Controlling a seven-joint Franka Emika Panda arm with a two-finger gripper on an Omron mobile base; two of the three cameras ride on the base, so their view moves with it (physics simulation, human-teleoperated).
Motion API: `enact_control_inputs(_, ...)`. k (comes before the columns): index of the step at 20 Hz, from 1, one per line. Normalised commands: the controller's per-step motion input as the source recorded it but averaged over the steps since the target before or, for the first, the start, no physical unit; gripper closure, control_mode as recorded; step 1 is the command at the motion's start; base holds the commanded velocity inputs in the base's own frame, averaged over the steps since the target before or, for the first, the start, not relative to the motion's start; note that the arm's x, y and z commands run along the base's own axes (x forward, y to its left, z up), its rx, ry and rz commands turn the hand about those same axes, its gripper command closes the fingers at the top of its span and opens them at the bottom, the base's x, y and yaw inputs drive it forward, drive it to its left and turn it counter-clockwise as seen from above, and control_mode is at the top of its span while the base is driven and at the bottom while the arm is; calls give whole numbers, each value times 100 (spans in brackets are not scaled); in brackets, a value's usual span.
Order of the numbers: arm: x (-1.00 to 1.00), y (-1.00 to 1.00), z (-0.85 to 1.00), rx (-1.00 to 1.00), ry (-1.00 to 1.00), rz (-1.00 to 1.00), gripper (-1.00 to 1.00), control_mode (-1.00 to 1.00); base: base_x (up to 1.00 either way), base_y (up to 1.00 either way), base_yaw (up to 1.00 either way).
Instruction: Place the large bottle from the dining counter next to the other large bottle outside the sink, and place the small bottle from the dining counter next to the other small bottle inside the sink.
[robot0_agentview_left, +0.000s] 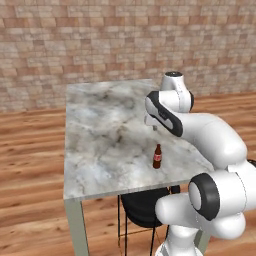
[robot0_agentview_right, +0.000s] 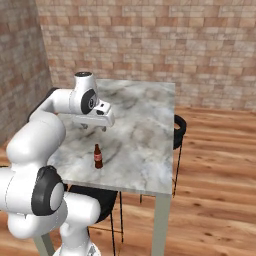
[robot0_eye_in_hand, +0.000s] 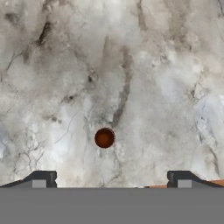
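The small bottle (robot0_agentview_left: 157, 157), brown with a red label, stands upright on the marbled dining counter (robot0_agentview_left: 100, 125) near its front right part. In the right base view the small bottle (robot0_agentview_right: 98, 157) is just below my gripper (robot0_agentview_right: 95, 127). My gripper (robot0_agentview_left: 153, 126) hovers above the counter (robot0_agentview_right: 145, 140), pointing down, open and holding nothing. From the hand view the bottle's round brown top (robot0_eye_in_hand: 104, 138) sits a little ahead of my open gripper (robot0_eye_in_hand: 111, 177), slightly left of centre, over the stone top (robot0_eye_in_hand: 153, 87). The large bottle and the sink are out of view.
A black stool (robot0_agentview_left: 142, 205) stands under the counter's near edge, and another black seat (robot0_agentview_right: 178, 131) is at its right side. A brick wall (robot0_agentview_left: 100, 40) runs behind, and wooden floor (robot0_agentview_right: 215, 165) surrounds the table.
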Motion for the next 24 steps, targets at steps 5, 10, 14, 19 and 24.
enact_control_inputs(5,0,7,0,1,0,0,-100,-100,0,0,0)
enact_control_inputs(10,0,12,-4,0,0,0,-100,-100,0,0,0)
enact_control_inputs(14,0,3,-4,0,0,0,-100,-100,0,0,0)
enact_control_inputs(19,0,0,-22,0,0,0,-100,-100,0,0,0)
enact_control_inputs(24,0,0,-26,0,0,0,-100,-100,0,0,0)
